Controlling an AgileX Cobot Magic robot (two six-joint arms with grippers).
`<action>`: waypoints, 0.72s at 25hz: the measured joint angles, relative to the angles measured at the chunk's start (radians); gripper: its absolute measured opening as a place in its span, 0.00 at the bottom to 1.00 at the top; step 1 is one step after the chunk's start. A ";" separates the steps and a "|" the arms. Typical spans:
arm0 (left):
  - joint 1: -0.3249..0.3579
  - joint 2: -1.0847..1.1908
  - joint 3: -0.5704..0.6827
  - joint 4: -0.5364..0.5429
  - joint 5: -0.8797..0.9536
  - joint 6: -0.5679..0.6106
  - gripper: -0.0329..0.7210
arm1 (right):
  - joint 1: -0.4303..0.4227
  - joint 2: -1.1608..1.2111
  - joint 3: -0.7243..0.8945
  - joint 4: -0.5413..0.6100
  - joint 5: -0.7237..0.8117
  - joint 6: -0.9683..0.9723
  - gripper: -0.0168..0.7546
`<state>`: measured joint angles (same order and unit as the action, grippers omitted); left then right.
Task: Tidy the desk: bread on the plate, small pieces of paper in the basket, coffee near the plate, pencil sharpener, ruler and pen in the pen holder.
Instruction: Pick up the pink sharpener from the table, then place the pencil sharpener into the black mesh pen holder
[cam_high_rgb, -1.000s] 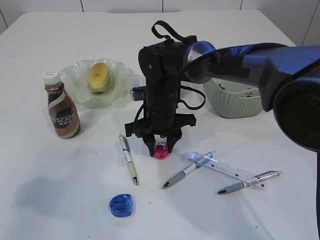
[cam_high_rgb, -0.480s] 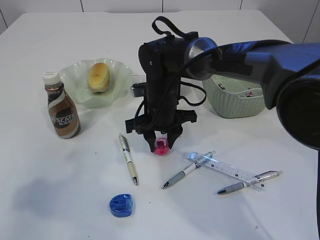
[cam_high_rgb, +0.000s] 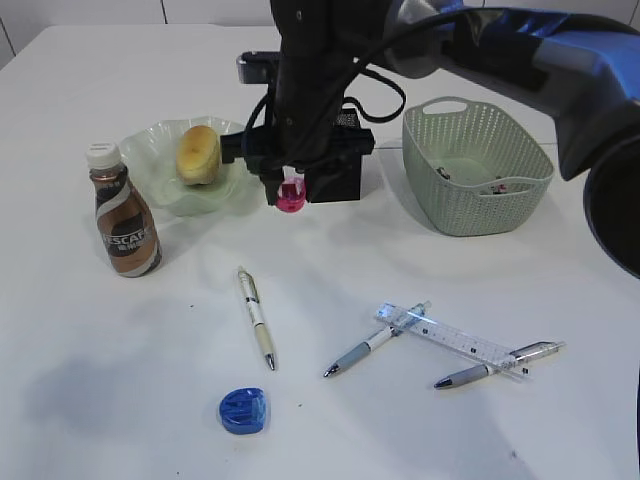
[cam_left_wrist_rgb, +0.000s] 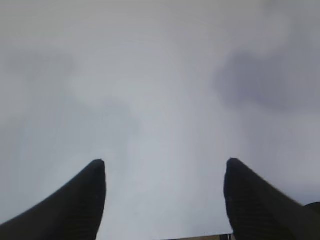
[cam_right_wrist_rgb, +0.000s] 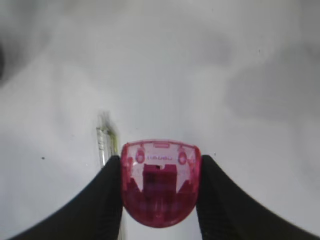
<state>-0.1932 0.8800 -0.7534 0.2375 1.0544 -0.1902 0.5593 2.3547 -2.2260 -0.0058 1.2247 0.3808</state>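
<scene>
- Pink pencil sharpener (cam_high_rgb: 291, 194) is pinched between the fingers of the right end effector (cam_high_rgb: 290, 190) and held off the desk (cam_high_rgb: 120, 400); in the exterior view it shows in front of a black pen holder (cam_high_rgb: 338, 170), between the plate and the basket.
- Right wrist view shows the sharpener (cam_right_wrist_rgb: 160, 181) clamped on both sides by the dark fingers (cam_right_wrist_rgb: 102, 200), with part of a clear pen (cam_right_wrist_rgb: 106, 142) on the desk below.
- Left end effector (cam_left_wrist_rgb: 165, 165) has its fingers spread wide over bare desk, holding nothing.
- Bread (cam_high_rgb: 198, 152) lies in the ruffled green plate (cam_high_rgb: 150, 150); the coffee bottle (cam_high_rgb: 122, 224) stands upright just beside the plate.
- Green basket (cam_high_rgb: 478, 160) sits to the right, with small scraps inside that are too small to identify.
- On the desk nearer the camera: a cream pen (cam_high_rgb: 256, 317), a blue pencil sharpener (cam_high_rgb: 243, 410), and a clear ruler (cam_high_rgb: 450, 338) lying across two grey pens (cam_high_rgb: 372, 341) (cam_high_rgb: 495, 363).
</scene>
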 joint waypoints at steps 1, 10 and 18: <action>0.000 0.000 0.000 0.000 0.000 0.000 0.73 | 0.000 0.000 -0.030 -0.010 0.000 -0.004 0.45; 0.000 0.000 0.000 0.000 0.000 0.000 0.73 | 0.000 0.000 -0.224 -0.179 0.014 -0.031 0.45; 0.000 0.000 0.000 0.000 0.000 0.000 0.73 | -0.017 -0.001 -0.259 -0.257 0.029 -0.042 0.45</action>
<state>-0.1932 0.8800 -0.7534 0.2375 1.0544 -0.1902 0.5421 2.3542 -2.4852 -0.2623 1.2533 0.3389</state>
